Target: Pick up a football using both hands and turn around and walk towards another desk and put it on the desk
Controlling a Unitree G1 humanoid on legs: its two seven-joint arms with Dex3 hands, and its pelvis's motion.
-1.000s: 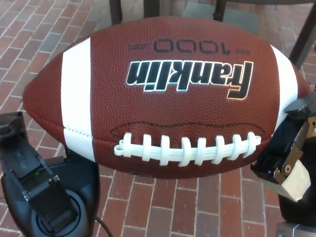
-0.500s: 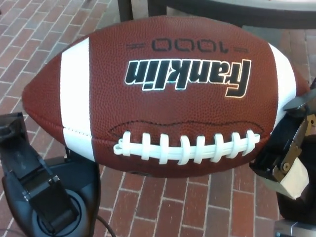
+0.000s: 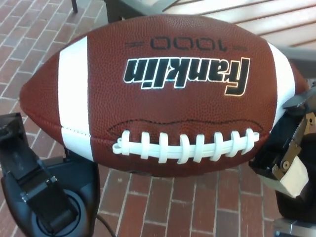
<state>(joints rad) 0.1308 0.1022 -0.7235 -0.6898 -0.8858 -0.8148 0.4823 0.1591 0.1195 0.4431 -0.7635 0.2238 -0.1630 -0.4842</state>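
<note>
While the brown pebbled-leather football (image 3: 163, 94) with white stripes lay crosswise, the left hand (image 3: 42, 190) and right hand (image 3: 291, 158) pressed its ends; their fingers' closure was unclear. Ahead, the pale slatted desk (image 3: 247, 15) waited.

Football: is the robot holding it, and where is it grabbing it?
Yes. The football is held between both hands, at its two pointed ends: the left hand under the left end, the right hand against the right end.
</note>
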